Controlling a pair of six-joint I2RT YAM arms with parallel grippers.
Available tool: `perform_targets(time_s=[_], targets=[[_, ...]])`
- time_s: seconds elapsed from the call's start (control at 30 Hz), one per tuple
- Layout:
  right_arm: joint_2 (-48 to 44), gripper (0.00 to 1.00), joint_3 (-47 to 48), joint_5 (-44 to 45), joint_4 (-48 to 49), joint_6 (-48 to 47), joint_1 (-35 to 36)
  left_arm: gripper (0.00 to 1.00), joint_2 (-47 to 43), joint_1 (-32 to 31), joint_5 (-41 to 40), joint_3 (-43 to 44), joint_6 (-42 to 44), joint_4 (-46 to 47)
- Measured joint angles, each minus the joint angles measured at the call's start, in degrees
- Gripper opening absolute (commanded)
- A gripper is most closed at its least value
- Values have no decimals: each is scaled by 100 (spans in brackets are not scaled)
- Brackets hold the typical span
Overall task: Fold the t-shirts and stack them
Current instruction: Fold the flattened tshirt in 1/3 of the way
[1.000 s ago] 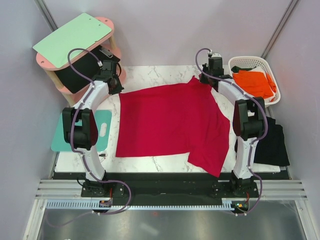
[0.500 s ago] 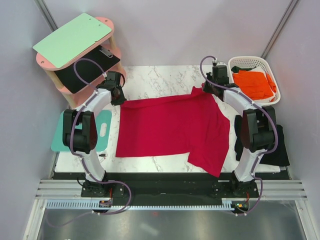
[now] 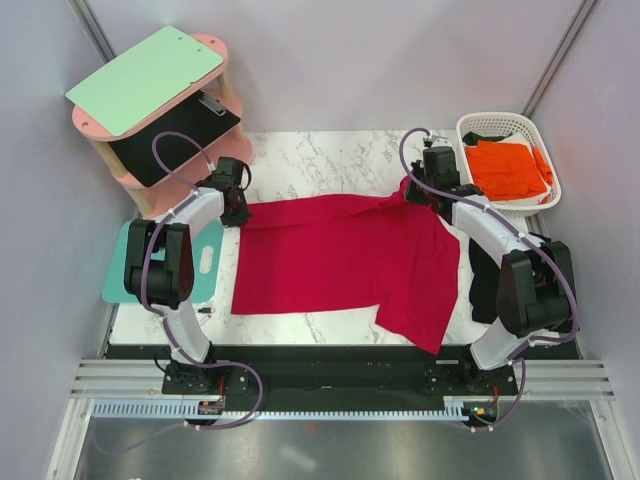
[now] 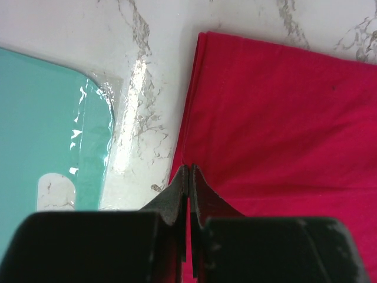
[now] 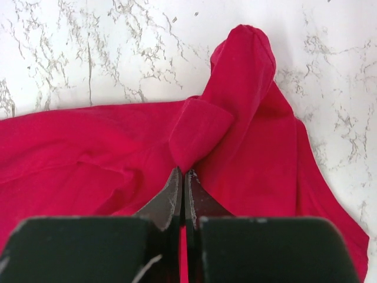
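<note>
table [image 3: 330,150] | red t-shirt [image 3: 340,255] spread mid-table, first fold judged underway | black t-shirt [image 3: 548,285] at right table edge, unstacked | orange t-shirt [image 3: 505,165] in basket [image 3: 500,122] | left claw [image 4: 188,172] and right claw [image 5: 182,175] each pinched tight on the red t-shirt's far corners | early: no stack yet, all t-shirts left

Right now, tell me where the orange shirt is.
In the top view, the orange shirt lies in the white basket at the table's far right corner, just right of the right gripper.
</note>
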Motion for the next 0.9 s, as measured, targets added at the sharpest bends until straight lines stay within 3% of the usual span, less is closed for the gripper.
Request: perform_targets(time_s=[0.53, 0.57, 0.63, 0.67, 0.7, 0.73, 0.77, 0.8, 0.87, 0.9], targets=[[-1115, 0, -911, 310, -490, 48, 175, 3, 0, 0, -173, -190, -22, 98], [-1169, 0, -990, 313, -498, 87, 184, 6, 0, 0, -173, -210, -31, 103], [-1233, 0, -1167, 315, -544, 164, 212, 42, 0, 0, -166, -245, -46, 105], [-1239, 1, -1268, 313, -566, 221, 225, 51, 0, 0, -157, -254, -52, 98], [-1239, 10, -1373, 304, -597, 271, 245, 61, 0, 0, -151, -262, -61, 103], [-1239, 34, -1462, 293, -623, 302, 249, 69, -7, 0, -149, -273, -79, 107], [-1237, 50, -1567, 275, -673, 341, 256, 99, -26, 0, -149, -295, -90, 114], [-1237, 73, -1648, 243, -730, 387, 264, 100, -61, -2, -153, -334, -98, 125], [-1224, 84, -1731, 186, -820, 431, 282, 100, -170, -24, -181, -428, -111, 122], [-1215, 94, -1733, 179, -863, 378, 282, 100, -258, -48, -221, -474, -118, 122]])
